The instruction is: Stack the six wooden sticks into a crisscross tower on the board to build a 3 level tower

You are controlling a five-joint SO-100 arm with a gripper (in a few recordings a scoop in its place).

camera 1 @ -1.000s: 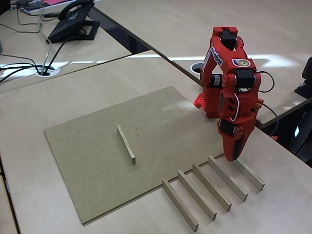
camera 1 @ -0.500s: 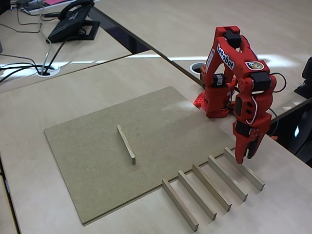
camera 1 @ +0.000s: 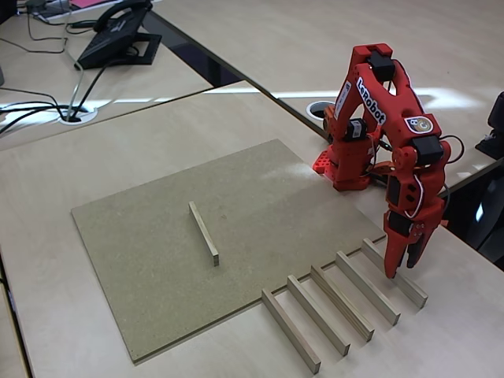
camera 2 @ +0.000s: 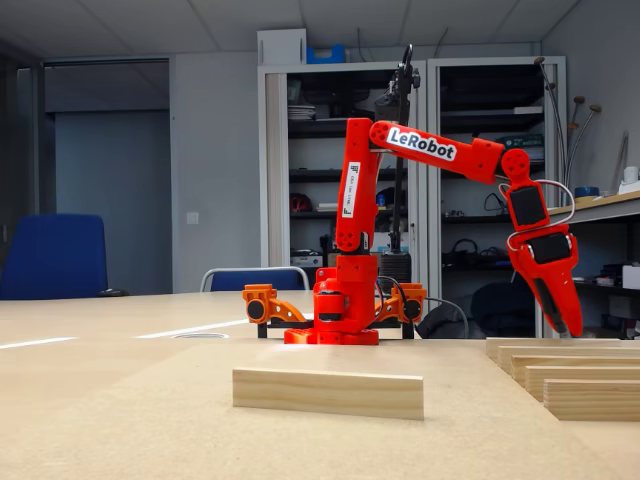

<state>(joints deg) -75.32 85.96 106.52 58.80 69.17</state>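
On the board [camera 1: 157, 236]: one wooden stick [camera 1: 204, 232] lies alone at frame centre.
Lower right: five sticks [camera 1: 331, 311] in a row on the desk, beside the board.
Gripper [camera 1: 396, 268]: points down over the rightmost stick [camera 1: 395, 272]; fingers part open, empty.
Low fixed view: arm [camera 2: 430, 150] shows its LeRobot label; shelves [camera 2: 320, 150] behind.

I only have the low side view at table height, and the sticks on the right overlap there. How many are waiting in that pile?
Observer: The higher fixed view shows five sticks lying side by side in a row, not a pile.
Operator: Are they on the board?
Observer: No, they lie on the desk beside the board's right-hand edge.
Operator: Which one are the fingers over?
Observer: The fingers point down at the rightmost stick of that row.
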